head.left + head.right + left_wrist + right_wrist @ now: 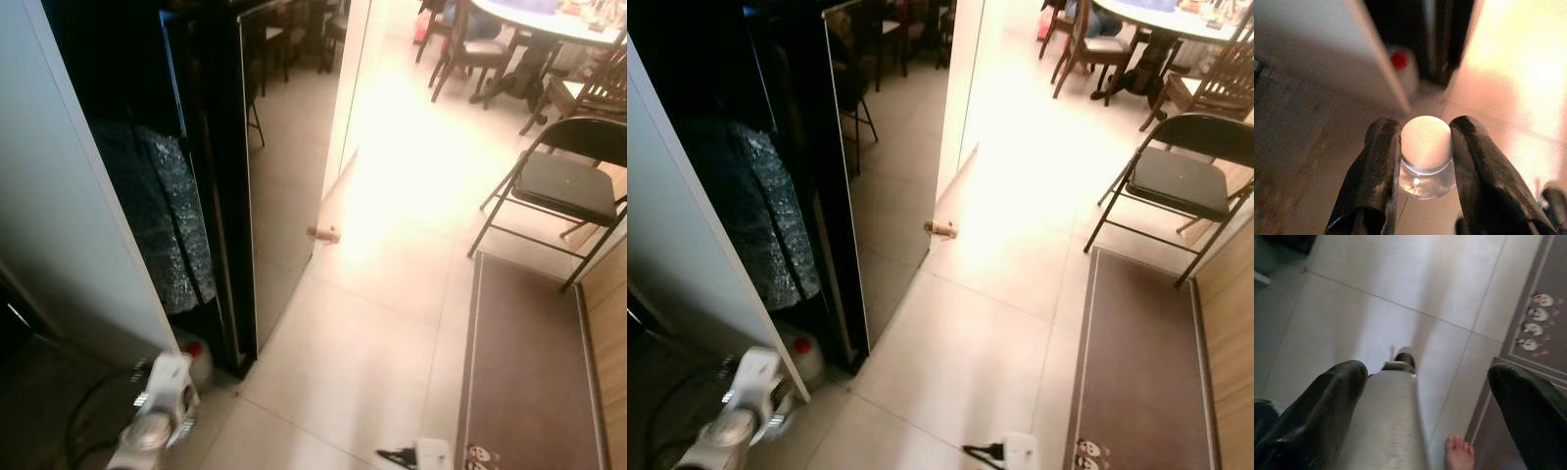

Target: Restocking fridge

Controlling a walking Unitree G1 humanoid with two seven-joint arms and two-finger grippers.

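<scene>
Two fingers flanking bottle.

We see a pale tiled floor with a dark mat along its right side, small cartoon figures printed at its near end. A black folding chair stands just beyond the mat. Farther off, wooden chairs surround a round dining table. A small brown doorstop lies on the tiles. A person's bare toes touch the floor beside the mat.
</scene>
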